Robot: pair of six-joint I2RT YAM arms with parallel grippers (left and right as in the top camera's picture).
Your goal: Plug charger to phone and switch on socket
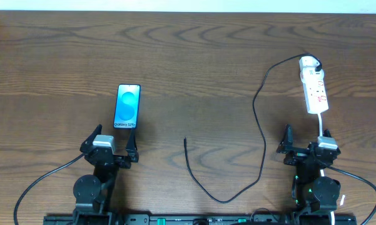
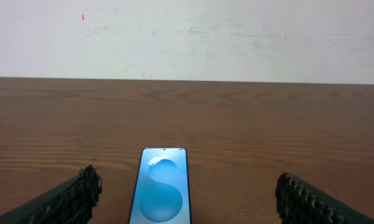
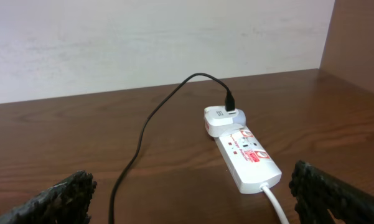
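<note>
While left tool [image 1: 112,140] and right tool [image 1: 307,141] hang spread and empty, nothing looks done: charger [image 1: 265,153] lies apart from phone [image 1: 127,107], socket [image 1: 315,87] untouched.

Overhead looks down; wrist views face forward, low over the table [image 1: 194,75].

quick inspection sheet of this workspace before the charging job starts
surface: dark wood-grain table
job's things: phone flat, screen lit; charger runs from the adapter on the socket; plug tip free, apart from phone; switch state unclear
clutter: nothing seen
tools: left tool open, empty, near phone; right tool open, empty, near socket
cables: socket's white cord runs toward right arm
surroundings: pale wall
</note>
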